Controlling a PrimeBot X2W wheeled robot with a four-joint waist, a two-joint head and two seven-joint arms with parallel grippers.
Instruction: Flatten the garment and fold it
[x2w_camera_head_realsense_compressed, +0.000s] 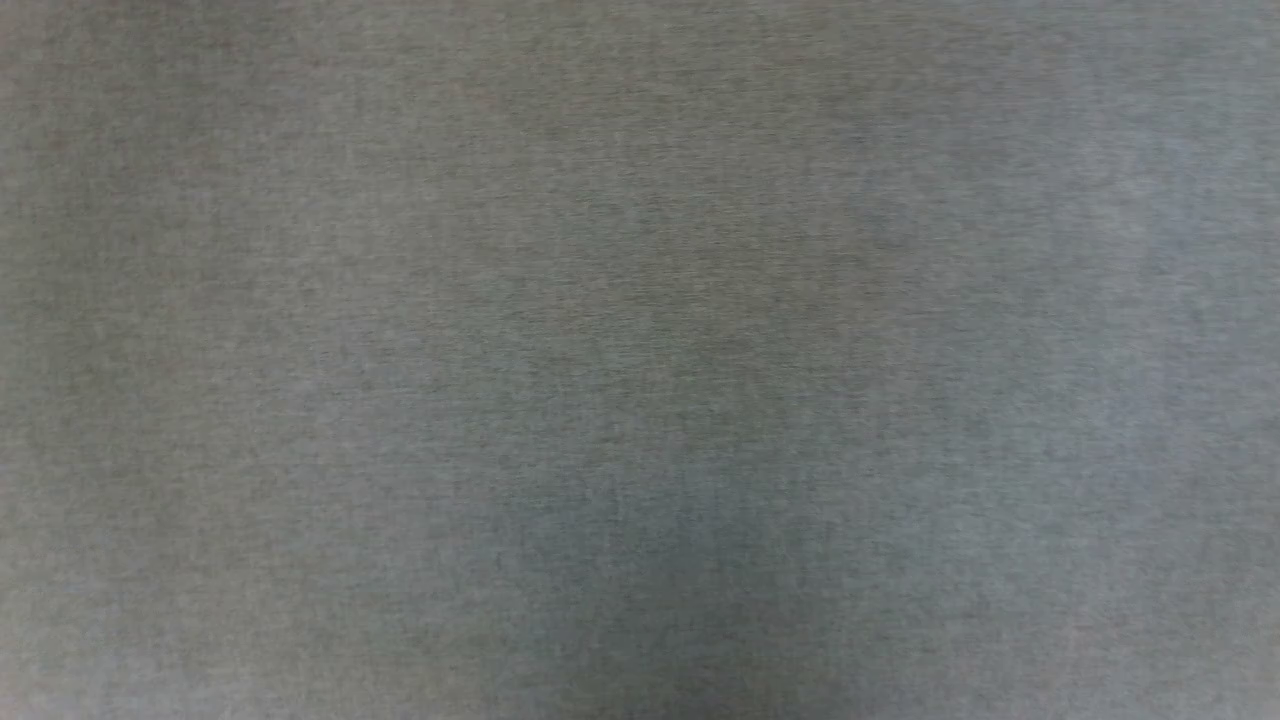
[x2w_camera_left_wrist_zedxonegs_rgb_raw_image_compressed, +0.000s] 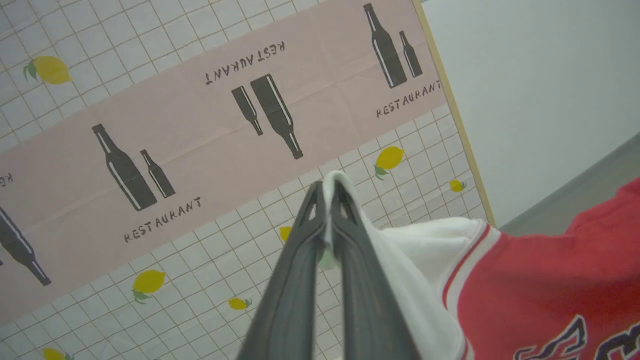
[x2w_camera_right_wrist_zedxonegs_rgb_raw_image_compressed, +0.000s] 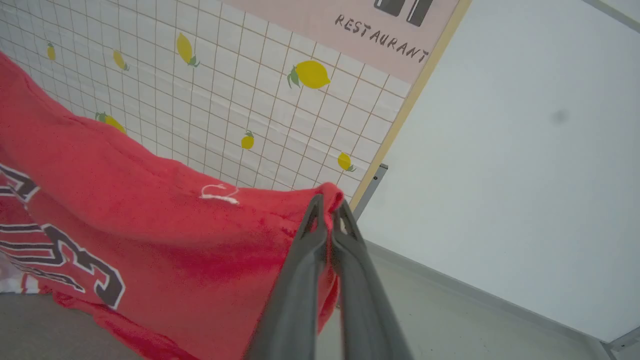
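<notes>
Left fingers pinch the garment by sleeve, right fingers by hem.

Pink band of the wall sheet: "RESTAURANT" is showing in dark hand-drawn capitals beside the bottle prints, three times whole in the left wrist view, one of them upside down.
Same band in the right wrist view: "RESTAURANT" is running towards the sheet's right edge.
Chest lettering on the red jersey T-shirt: black, white-edged characters are lying partly folded; not readable.
Hem logo: a white squiggle, no letters readable.

Left claw, right claw: long dark-grey tapered fingers, slotted tips.
</notes>
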